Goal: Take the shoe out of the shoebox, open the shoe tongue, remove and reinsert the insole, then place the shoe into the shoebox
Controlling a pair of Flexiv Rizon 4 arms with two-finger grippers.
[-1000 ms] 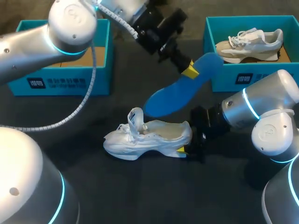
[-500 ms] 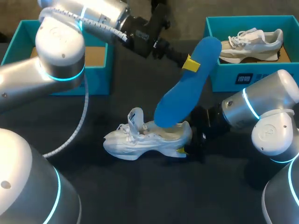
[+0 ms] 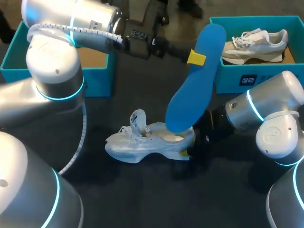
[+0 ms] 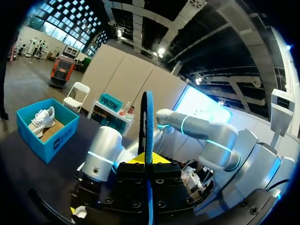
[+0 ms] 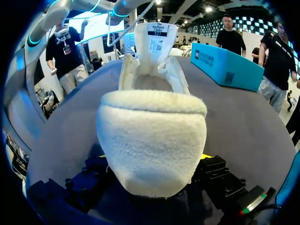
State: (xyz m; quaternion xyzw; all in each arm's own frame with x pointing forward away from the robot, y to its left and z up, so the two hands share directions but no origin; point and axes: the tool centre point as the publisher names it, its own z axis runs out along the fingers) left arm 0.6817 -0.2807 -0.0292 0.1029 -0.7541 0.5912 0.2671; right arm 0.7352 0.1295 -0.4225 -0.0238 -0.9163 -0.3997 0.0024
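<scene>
A white shoe (image 3: 147, 140) lies on its sole on the dark table, its tongue (image 3: 137, 118) pulled up. My right gripper (image 3: 186, 153) clasps the shoe's heel from both sides. In the right wrist view the fuzzy heel (image 5: 150, 136) fills the space between the fingers of that gripper (image 5: 152, 159). My left gripper (image 3: 195, 58) is shut on a blue insole (image 3: 190, 95), which stands nearly upright. The insole's lower end is in the air well above the shoe. The left wrist view shows the insole (image 4: 149, 126) edge-on between the fingers of the left gripper (image 4: 148, 161).
A blue shoebox (image 3: 247, 78) at the back right holds a second white shoe (image 3: 254, 40). Another blue shoebox (image 3: 97, 78) stands at the back left, mostly hidden behind my left arm, with its cardboard floor (image 3: 92, 57) bare.
My left arm swung the insole from a slant to nearly upright and lifted it higher above the shoe. The shoe and my right gripper stayed put.
</scene>
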